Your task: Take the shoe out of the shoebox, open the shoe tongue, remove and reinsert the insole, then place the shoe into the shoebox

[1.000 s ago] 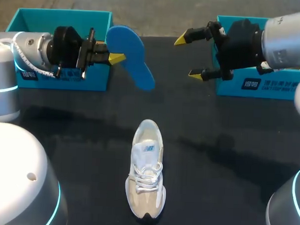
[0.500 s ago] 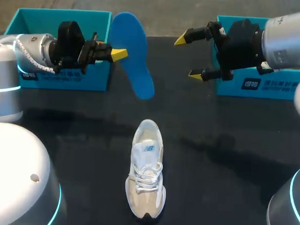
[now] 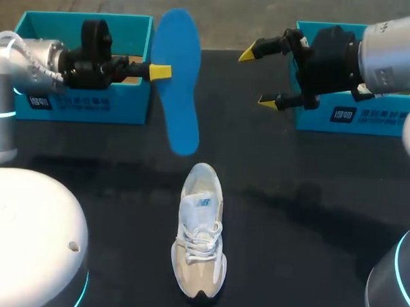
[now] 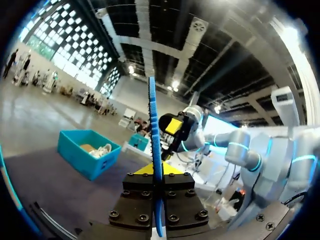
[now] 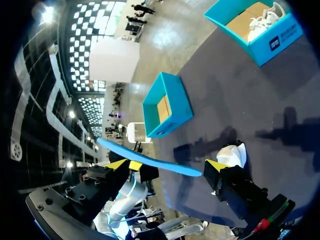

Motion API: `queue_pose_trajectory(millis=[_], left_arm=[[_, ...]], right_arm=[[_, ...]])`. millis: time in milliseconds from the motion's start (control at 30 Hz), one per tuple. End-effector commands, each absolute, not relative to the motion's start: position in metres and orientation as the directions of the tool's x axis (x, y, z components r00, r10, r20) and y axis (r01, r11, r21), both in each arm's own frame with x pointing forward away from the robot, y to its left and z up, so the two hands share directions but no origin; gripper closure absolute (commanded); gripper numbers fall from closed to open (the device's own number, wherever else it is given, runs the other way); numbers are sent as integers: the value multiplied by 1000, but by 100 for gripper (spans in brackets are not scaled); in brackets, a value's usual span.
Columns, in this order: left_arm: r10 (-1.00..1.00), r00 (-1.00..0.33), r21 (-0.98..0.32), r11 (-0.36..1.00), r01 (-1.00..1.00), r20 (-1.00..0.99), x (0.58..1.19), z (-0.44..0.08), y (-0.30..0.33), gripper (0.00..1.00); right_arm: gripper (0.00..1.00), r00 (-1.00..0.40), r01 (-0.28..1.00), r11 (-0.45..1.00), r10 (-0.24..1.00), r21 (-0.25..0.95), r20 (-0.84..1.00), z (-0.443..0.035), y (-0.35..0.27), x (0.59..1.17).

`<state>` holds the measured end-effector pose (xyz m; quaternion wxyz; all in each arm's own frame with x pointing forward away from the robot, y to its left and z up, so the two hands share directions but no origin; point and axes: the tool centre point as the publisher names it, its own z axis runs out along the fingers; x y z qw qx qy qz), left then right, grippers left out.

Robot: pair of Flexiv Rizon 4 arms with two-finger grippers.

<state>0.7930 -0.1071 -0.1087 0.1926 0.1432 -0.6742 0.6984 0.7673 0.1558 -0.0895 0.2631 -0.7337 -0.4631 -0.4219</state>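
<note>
Left gripper (image 3: 158, 72) pinches the insole (image 3: 178, 98) by its edge beyond the shoe (image 3: 200, 238); so thin a hold could slip. Right gripper (image 3: 259, 78) gapes empty.

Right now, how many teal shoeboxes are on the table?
2. Left shoebox at the far-left corner, partly covered by my left arm; right shoebox far right, under my right arm.

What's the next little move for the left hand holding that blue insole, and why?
Probably lower the left hand, bringing the blue foam insole down toward the heel opening of the white-and-beige sneaker. The insole is clamped and hangs just beyond the sneaker's heel; the right hand is open, off to the side.
</note>
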Motion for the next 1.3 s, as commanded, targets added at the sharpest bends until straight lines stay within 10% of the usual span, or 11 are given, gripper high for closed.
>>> queue_pose_trajectory(millis=[33, 533, 800, 1300], left_arm=[[-17, -464, -461, 84, -883, 886, 790, -103, -107, 100], [-54, -596, -590, 99, -801, 801, 788, -108, -109, 100], [66, -229, -234, 74, -969, 971, 799, -121, -117, 100], [107, -138, -149, 95, -984, 985, 806, -141, -124, 100]], right_arm=[[0, 215, 901, -434, 456, 5, 863, -91, 159, 768], [0, 215, 901, -434, 456, 5, 863, -91, 159, 768], [0, 215, 901, -434, 456, 5, 863, -91, 159, 768], [0, 215, 901, -434, 456, 5, 863, -91, 159, 768]])
